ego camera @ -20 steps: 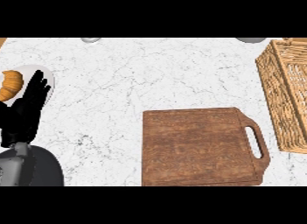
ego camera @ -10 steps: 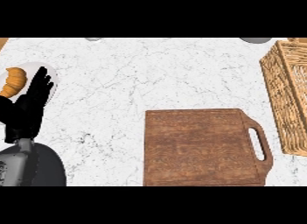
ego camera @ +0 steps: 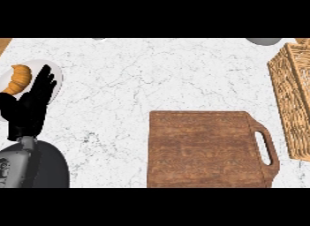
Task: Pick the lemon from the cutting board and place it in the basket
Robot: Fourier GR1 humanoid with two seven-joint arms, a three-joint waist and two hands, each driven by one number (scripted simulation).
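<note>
Lemon is not in sight anywhere. The cutting board lies at about 5 o'clock on the white marble counter, and its brown top is bare, with its handle loop on the right side. The basket sits at 3 o'clock, just beside the board's handle, and its far part runs off the right edge. The strip of its inside that shows holds no lemon, but the rest is cut off, so I cannot tell if the lemon is in there.

Only one robot hand shows. The left robot hand is at 9 o'clock, released, fingers straight and pointing up, resting near the left edge. It lies partly over a white plate, and a croissant sits on that plate at 10 o'clock, just beside the fingertips. The right robot hand is not in sight at all.

What could go wrong? I think the big trouble is that there is no lemon to see, so a reach toward the board would close on nothing. The left robot hand is also close to the croissant, so a careless move could bump it or push the plate.

Two small grey things peek in at the top edge, at 11 and 1 o'clock, too cut off to name. No words, labels or brand marks can be read anywhere.
</note>
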